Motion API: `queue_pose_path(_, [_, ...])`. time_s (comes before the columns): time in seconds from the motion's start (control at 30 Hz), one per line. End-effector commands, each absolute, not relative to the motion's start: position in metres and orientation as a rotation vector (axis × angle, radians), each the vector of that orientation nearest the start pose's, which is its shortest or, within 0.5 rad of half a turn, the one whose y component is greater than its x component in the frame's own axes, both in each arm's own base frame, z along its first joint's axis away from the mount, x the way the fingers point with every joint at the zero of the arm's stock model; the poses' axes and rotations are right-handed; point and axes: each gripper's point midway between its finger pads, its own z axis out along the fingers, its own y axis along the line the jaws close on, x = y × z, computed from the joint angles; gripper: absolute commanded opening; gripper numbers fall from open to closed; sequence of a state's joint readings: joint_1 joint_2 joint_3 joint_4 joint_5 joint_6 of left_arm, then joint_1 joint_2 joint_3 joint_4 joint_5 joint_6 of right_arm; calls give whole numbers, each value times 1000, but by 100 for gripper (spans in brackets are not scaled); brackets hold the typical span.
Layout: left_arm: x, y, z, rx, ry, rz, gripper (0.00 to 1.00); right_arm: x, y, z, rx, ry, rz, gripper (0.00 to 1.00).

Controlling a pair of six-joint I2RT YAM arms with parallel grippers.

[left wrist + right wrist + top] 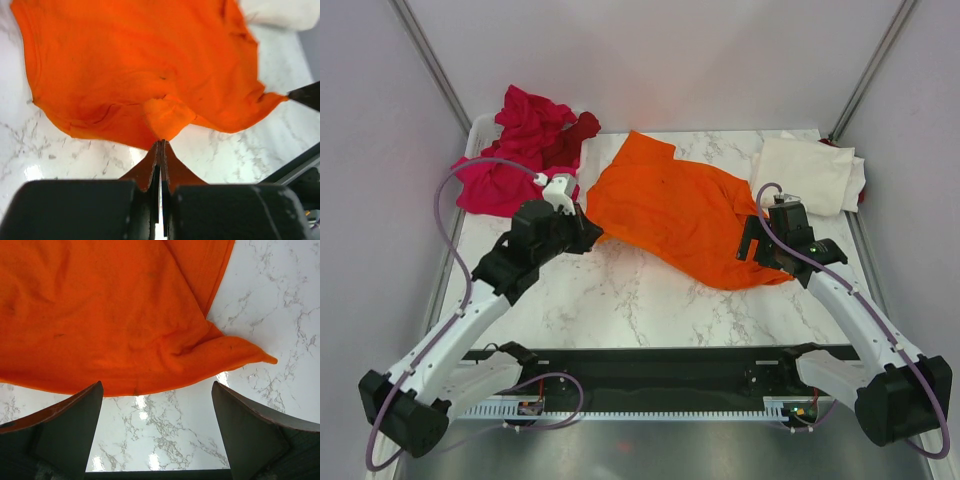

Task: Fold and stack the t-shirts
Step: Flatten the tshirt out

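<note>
your left gripper [161, 142] is clamped shut on a small fold of the bright orange cotton t-shirt [680, 215], at the shirt's near left edge. the shirt lies spread but rumpled on the white marble-pattern table [620, 300], about centre, slanting from far left to near right. your right gripper [156, 386] hangs over the shirt's near right hem with its jaws spread wide and nothing in them.

risks from here:
- the left bite looks thin, only the tip of a fold. if you pull hard or fast the cloth may slip out and the edge will drop.
- only one side is held. moving the left arm now would probably drag the shirt skewed and bunch it rather than flatten it.
- the right jaws straddle the hem near a pointed corner. closing too high would miss, and too deep could pinch two layers and lock a wrinkle into the fold.
- the crumpled magenta-pink cotton shirts [510, 160] and the dark red cotton shirt [575, 135] sit at the far left, just beside the orange one. a sweep that way could snag them.
- the folded cream-white cotton shirt [808, 172] lies at the far right, near the right arm. a wide lift could knock it.

writing: no brand, label or print can be read on any shirt, on the arms or on the table.
</note>
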State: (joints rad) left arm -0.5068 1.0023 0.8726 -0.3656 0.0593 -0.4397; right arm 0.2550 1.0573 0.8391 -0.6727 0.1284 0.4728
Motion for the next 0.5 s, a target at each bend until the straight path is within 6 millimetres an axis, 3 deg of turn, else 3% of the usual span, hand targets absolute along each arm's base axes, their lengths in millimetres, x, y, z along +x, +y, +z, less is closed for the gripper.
queue_pose_path(0.0, [259,-185,223,214,2099,-658,2,268,66,132,309,2416,172,98])
queue_pose_path(0.17, [235,-187,192,229,2170,-733,2,261,68,137,325,2418,202,98])
queue_pose_path(0.3, [218,-182,175,234,2188,-756,2,251,70,137,442,2399,252,98])
queue_pose_path(0.4, [210,-180,159,256,2225,-754,2,239,65,114,553,2427,236,98])
queue_pose_path(0.47, [210,-181,159,259,2232,-754,2,231,57,93,690,2451,227,98])
